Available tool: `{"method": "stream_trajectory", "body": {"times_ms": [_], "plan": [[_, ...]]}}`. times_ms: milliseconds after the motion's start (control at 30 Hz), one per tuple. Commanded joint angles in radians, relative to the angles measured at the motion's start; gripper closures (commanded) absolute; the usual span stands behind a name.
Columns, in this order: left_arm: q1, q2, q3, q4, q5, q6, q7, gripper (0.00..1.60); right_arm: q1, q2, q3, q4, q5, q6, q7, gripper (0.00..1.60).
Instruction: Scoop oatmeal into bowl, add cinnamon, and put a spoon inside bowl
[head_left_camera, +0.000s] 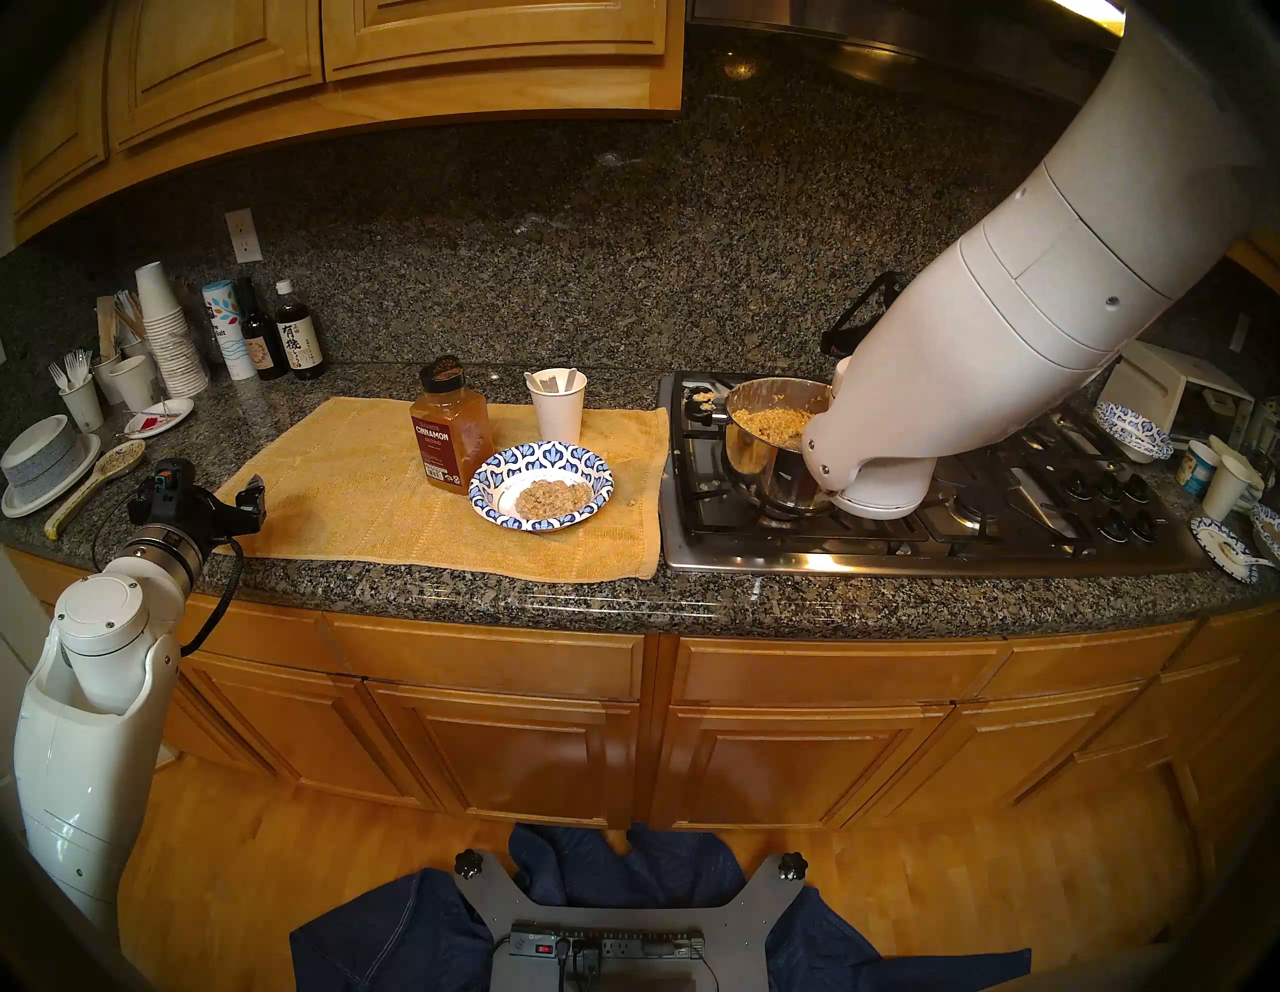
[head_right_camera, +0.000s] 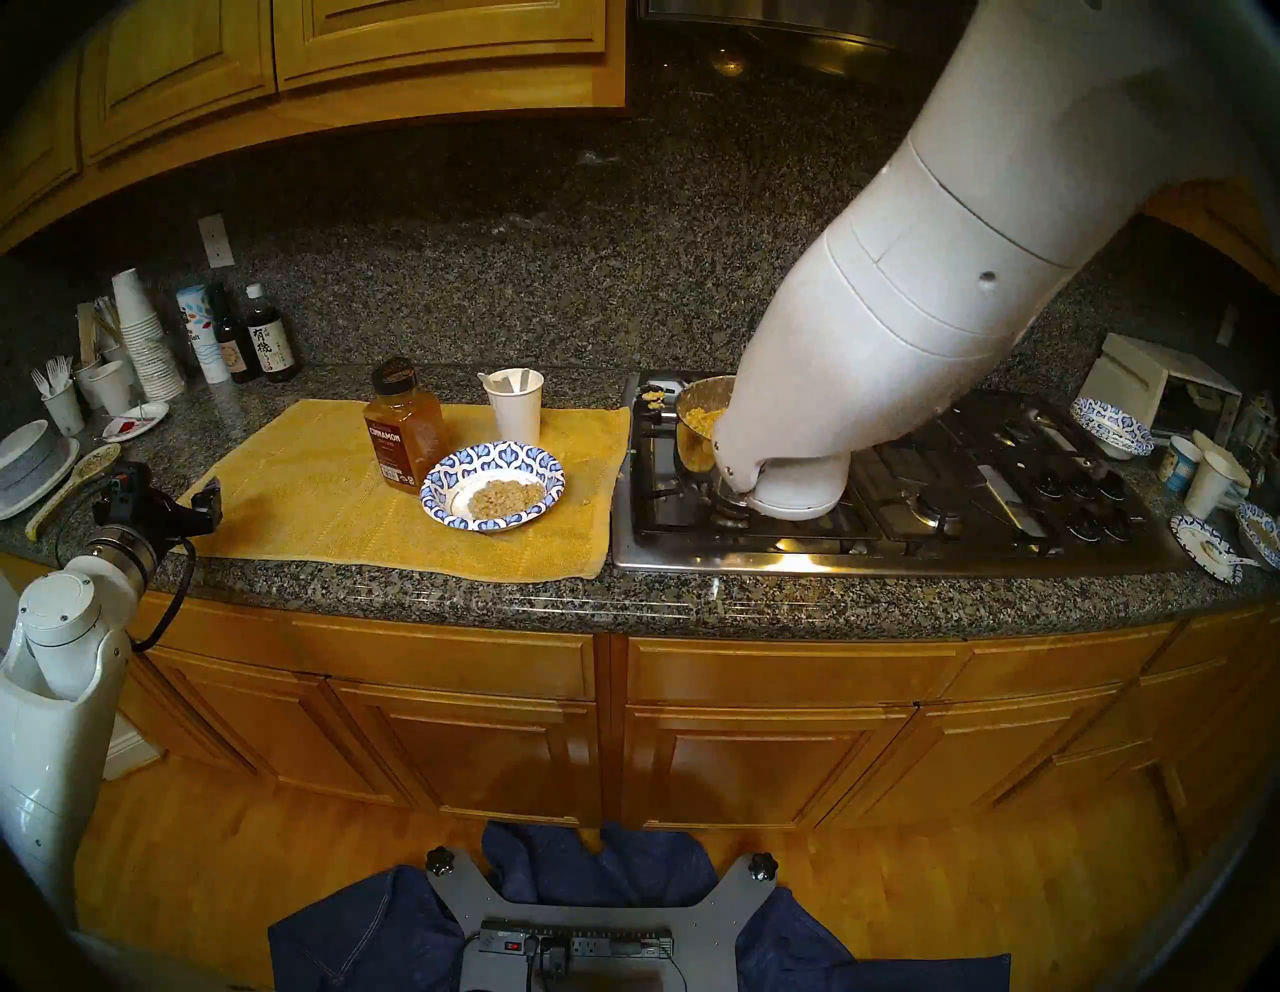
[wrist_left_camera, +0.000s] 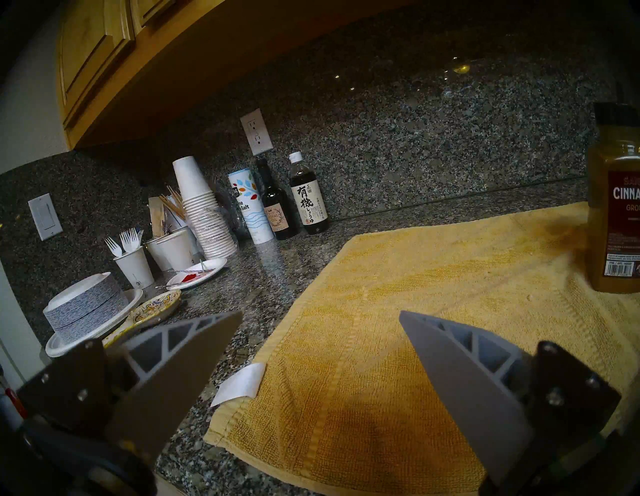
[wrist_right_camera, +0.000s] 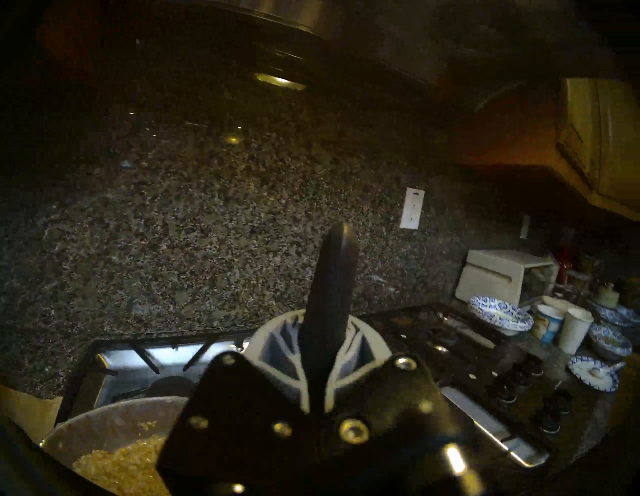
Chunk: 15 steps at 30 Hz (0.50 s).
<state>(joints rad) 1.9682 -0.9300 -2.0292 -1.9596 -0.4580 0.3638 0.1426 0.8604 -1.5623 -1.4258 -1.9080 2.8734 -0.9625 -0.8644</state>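
Observation:
The blue-and-white patterned bowl (head_left_camera: 541, 485) sits on the yellow towel (head_left_camera: 360, 485) with a mound of oatmeal (head_left_camera: 554, 497) in it. More oatmeal (head_left_camera: 772, 419) fills the steel pot (head_left_camera: 755, 471) on the stove. The cinnamon jar (head_left_camera: 450, 429) stands upright just left of the bowl, also at the right edge of the left wrist view (wrist_left_camera: 614, 214). Behind the bowl, a white spoon (head_left_camera: 537, 379) stands in a paper cup (head_left_camera: 557, 415). My left gripper (wrist_left_camera: 320, 313) is open over the towel's left edge. My right gripper (wrist_right_camera: 325, 322) is shut on a serving spoon's black handle (wrist_right_camera: 334, 277) above the pot (wrist_right_camera: 104, 415).
Stacked cups (head_left_camera: 170, 332), sauce bottles (head_left_camera: 299, 339), a stack of grey bowls (head_left_camera: 41, 464) and a ceramic spoon (head_left_camera: 104, 478) crowd the left counter. Stove knobs (head_left_camera: 1108, 499), patterned bowls (head_left_camera: 1132, 429) and cups (head_left_camera: 1229, 485) lie to the right. My right arm hides the right part of the pot.

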Motion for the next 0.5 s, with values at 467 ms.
{"method": "stream_trajectory", "body": {"times_ms": [467], "plan": [[-0.018,0.012,-0.018,-0.023,0.002,-0.011,0.001,0.00,-0.120,0.244,0.204,0.086,0.006,0.003,0.017,1.60]]}}
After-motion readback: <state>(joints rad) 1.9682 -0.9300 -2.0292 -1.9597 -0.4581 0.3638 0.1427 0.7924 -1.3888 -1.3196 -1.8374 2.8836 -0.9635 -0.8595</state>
